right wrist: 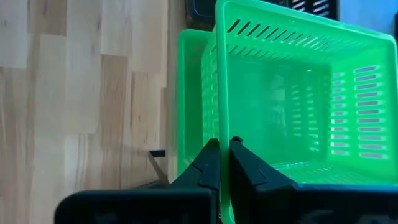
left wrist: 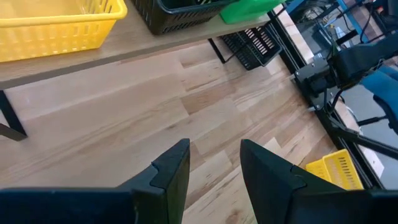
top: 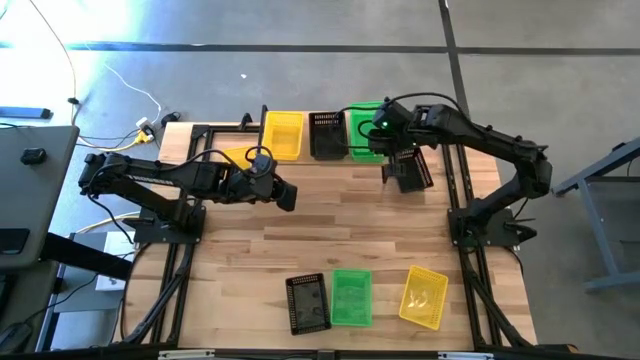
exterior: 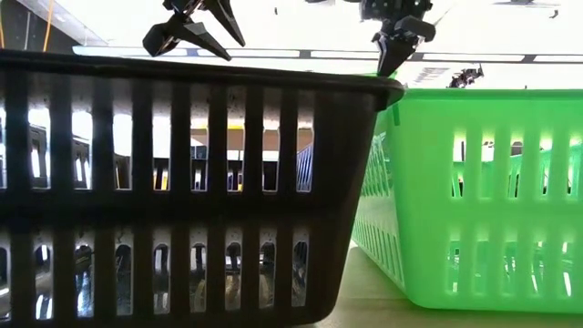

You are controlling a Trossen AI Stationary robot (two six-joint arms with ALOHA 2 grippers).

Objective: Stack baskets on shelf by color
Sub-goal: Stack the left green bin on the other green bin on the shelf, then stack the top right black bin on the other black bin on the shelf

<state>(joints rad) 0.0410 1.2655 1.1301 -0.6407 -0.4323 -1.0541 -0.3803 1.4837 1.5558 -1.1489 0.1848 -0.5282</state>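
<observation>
The shelf (top: 300, 158) stands along the table's far edge and carries a yellow basket (top: 283, 133), a black basket (top: 327, 135) and green baskets (top: 362, 120). My right gripper (right wrist: 222, 155) is at the green pair and shut on the upper green basket (right wrist: 298, 93), which sits tilted over a lower green basket (right wrist: 193, 93). My left gripper (left wrist: 214, 168) is open and hovers over bare table in front of the shelf's left part (top: 285, 193). Another black basket (top: 410, 170) lies on the table by the shelf's right end. My right gripper pinches the upper green basket's side wall at its rim (right wrist: 222, 127), one finger inside the basket and one outside. The fingers come from above, slanting toward the far edge. The basket is tilted, with its lower part in the green basket beneath it.
Near the table's near edge lie a black basket (top: 307, 302), a green basket (top: 351, 297) and a yellow basket (top: 424, 296); the first two fill the low view (exterior: 182, 182). A bit of yellow (top: 235, 155) shows beside my left arm. Bare wood lies in the table's middle.
</observation>
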